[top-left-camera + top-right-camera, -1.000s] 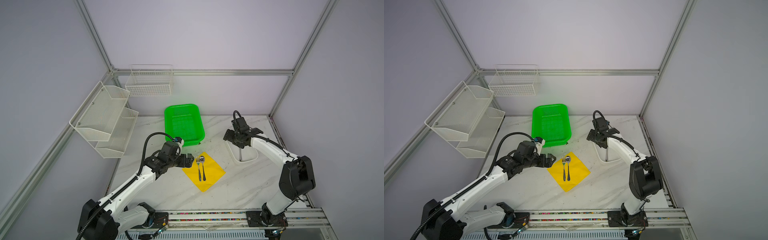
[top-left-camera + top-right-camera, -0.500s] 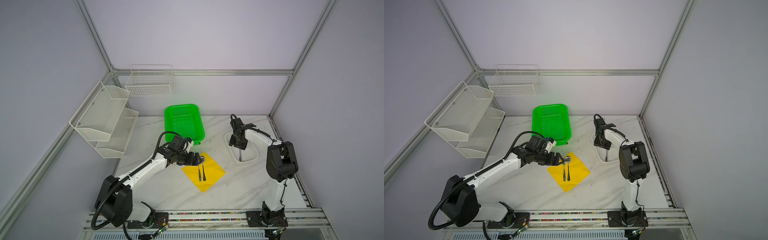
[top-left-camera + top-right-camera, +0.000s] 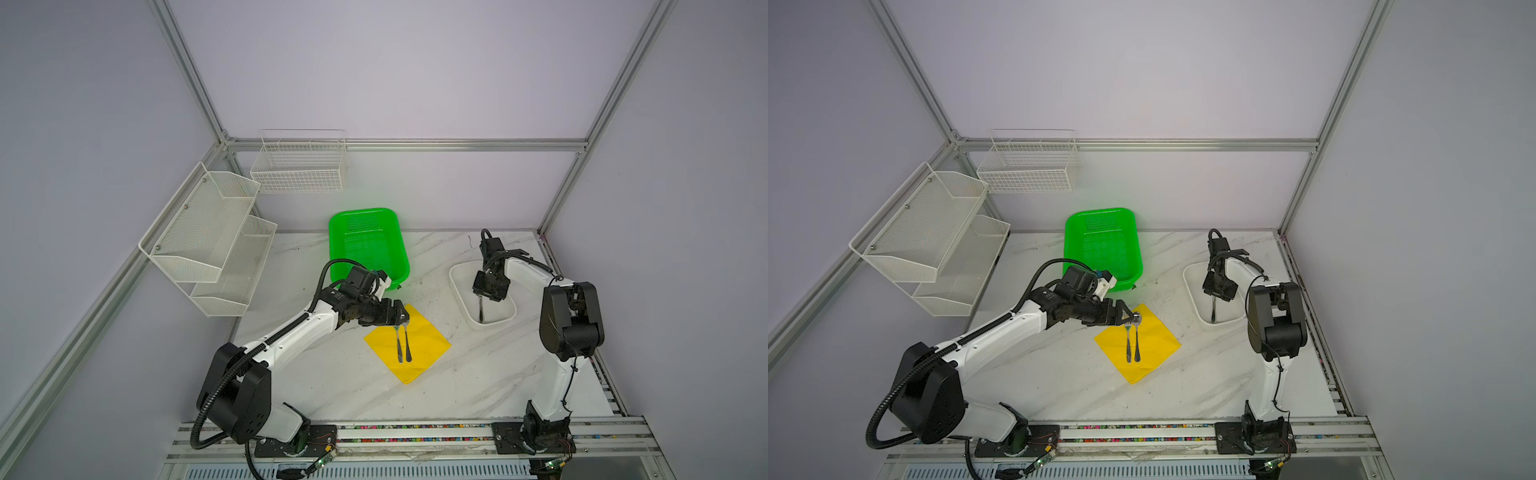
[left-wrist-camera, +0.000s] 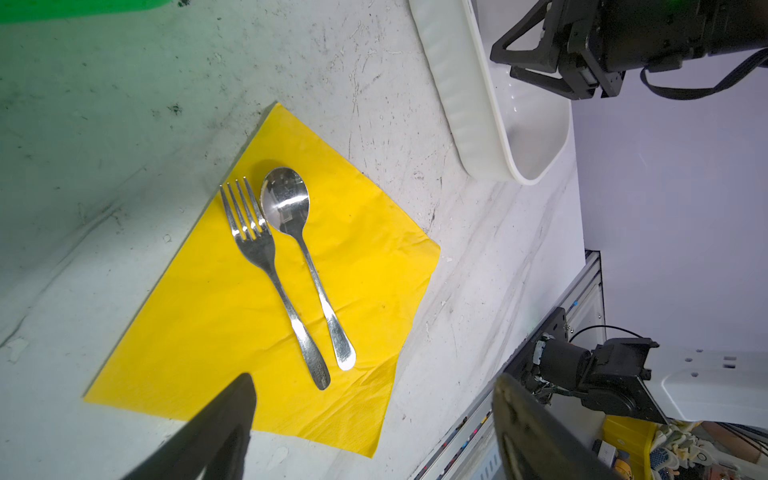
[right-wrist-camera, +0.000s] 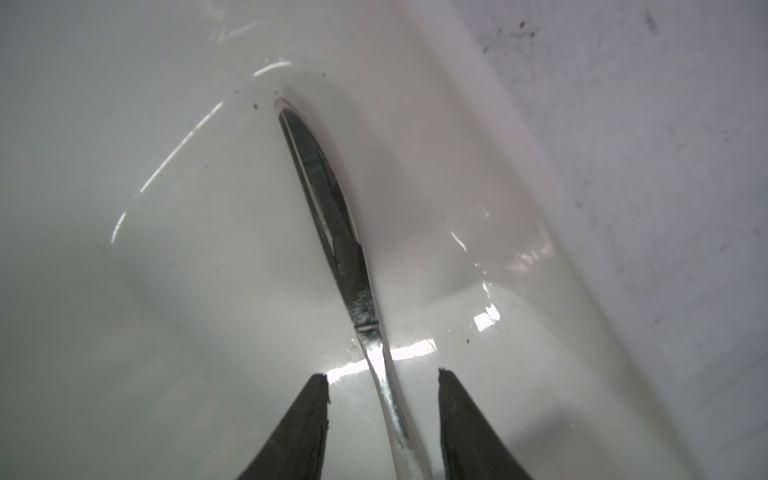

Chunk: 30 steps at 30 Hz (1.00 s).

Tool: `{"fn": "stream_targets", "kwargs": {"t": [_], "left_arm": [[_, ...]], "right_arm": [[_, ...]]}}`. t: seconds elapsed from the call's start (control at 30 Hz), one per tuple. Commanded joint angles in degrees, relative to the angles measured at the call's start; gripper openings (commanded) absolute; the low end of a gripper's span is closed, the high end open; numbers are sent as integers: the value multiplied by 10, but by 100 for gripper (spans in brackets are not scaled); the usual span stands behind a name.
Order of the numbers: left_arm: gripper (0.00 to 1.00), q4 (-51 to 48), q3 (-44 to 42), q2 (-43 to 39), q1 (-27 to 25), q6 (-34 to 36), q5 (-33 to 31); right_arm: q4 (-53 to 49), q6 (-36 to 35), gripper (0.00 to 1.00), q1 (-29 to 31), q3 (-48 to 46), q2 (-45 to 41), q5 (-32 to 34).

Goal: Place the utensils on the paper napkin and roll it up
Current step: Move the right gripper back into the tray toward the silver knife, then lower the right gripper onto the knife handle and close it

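Note:
The yellow paper napkin (image 3: pixel 419 347) (image 3: pixel 1156 347) (image 4: pixel 216 316) lies flat on the marble table. A fork (image 4: pixel 270 270) (image 3: pixel 1128 345) and a spoon (image 4: pixel 286 203) (image 3: pixel 1137 343) rest side by side on it. My left gripper (image 3: pixel 399 318) (image 3: pixel 1128 319) (image 4: pixel 374 384) hovers open over the napkin's far corner, by the utensil heads, holding nothing. The knife (image 5: pixel 328 199) (image 3: pixel 481 311) (image 3: pixel 1213 312) lies in the white tray (image 3: pixel 459 291) (image 5: pixel 124 291). My right gripper (image 5: pixel 382 374) (image 3: pixel 482 296) reaches down into the tray. Its fingers stand on either side of the knife handle, with gaps showing on both sides.
A green basket (image 3: pixel 365 245) (image 3: pixel 1100 241) stands just behind the napkin. White mesh shelves (image 3: pixel 208 237) and a wire basket (image 3: pixel 299 166) hang on the left and back walls. The frame rail (image 3: pixel 415 432) runs along the table's front edge.
My right gripper has come down into the tray over the knife and its jaws have narrowed. My left arm has reached forward to the napkin's far corner.

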Motion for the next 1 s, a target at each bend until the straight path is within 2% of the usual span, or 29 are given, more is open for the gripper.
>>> {"fn": "stream_targets", "kwargs": {"t": [0.0,0.07,0.27,0.57,0.97], "left_arm": [[88,12,47,-16,0,-9,10],[88,12,47,-16,0,-8,8],[88,12,55,-8,0,-5,4],[87,11,60,2,0,-6,6],[86,0,51,-16,0,-8,-4]], "right_arm": [[17,-22,43,-10,16,22,-22],[18,-28,38,-18,21,39,-30],[26,-44,35,-22,27,60,-38],[41,-65,23,-21,-22,80,-62],[55,-62,16,-12,-39,66,-65]]}}
